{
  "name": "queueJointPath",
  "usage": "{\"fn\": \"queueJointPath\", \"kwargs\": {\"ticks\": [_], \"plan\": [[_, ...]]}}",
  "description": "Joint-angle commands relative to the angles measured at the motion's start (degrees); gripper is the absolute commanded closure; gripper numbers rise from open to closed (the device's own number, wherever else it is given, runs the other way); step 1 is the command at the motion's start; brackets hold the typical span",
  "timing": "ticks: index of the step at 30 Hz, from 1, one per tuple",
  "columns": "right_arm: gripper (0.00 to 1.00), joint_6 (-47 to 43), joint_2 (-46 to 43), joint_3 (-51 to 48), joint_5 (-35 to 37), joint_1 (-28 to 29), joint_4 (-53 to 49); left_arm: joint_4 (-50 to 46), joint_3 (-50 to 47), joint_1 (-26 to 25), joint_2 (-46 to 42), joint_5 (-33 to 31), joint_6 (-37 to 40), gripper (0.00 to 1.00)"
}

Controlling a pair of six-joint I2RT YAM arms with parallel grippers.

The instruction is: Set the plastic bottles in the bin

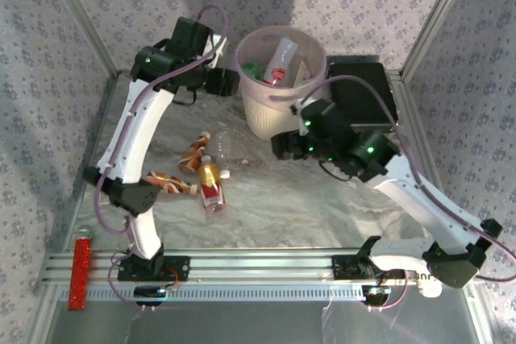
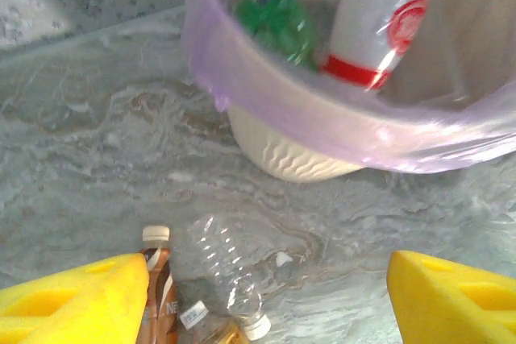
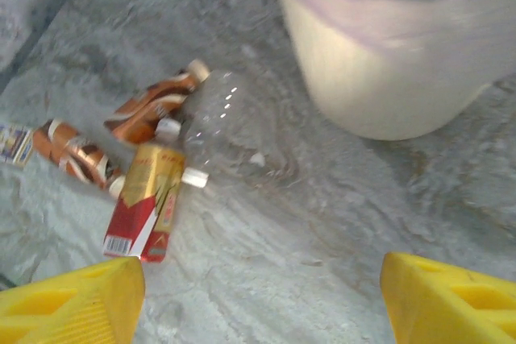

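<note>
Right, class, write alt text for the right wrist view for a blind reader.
A clear bottle, a red-and-gold bottle and two brown bottles lie on the marbled table, left of the pale bin. The right gripper hangs open and empty, its yellow fingers in the bottom corners.

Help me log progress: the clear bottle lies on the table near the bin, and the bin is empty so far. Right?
No, the bin is not empty: the left wrist view shows a white bottle with a red band and a green bottle inside it. The clear bottle does lie on the table near the bin.
</note>
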Motion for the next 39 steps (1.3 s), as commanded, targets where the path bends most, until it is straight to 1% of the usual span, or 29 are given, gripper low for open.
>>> {"fn": "queueJointPath", "kwargs": {"ticks": [1, 4, 10, 14, 17, 22, 26, 30, 39], "plan": [[0.18, 4.34, 4.44, 1.09, 4.66, 6.14, -0.17, 12.77, -15.29, 4.23, -10.24, 3.49, -1.67, 0.22], [0.13, 7.07, 10.01, 1.64, 5.77, 11.25, 0.66, 16.91, -26.40, 7.02, -16.13, 4.86, -3.37, 0.21], [0.01, 10.39, 23.79, 7.36, 7.01, 18.99, 0.90, 20.31, -42.05, 12.97, -24.91, 6.36, -6.60, 0.19], [0.01, 10.18, 32.77, 12.83, 4.79, 21.08, 1.05, 21.79, -50.08, 17.54, -28.15, 8.14, -7.90, 0.18], [0.01, 9.99, 37.91, 15.06, 1.98, 21.50, 2.89, 23.58, -54.53, 19.73, -29.78, 8.94, -8.32, 0.17], [0.01, 9.79, 44.95, 17.68, 0.42, 21.08, 4.40, 25.63, -59.33, 22.00, -31.11, 9.40, -8.38, 0.17], [0.05, 10.22, 48.37, 17.93, -1.22, 19.60, 5.91, 26.77, -60.49, 23.62, -31.45, 10.71, -8.38, 0.16], [0.10, 9.92, 50.11, 18.01, -1.85, 18.56, 6.84, 26.56, -59.57, 23.70, -30.89, 10.84, -8.09, 0.17], [0.18, 9.89, 54.36, 18.51, -4.76, 17.10, 8.49, 27.32, -60.97, 23.70, -30.80, 10.83, -7.63, 0.16]]}}
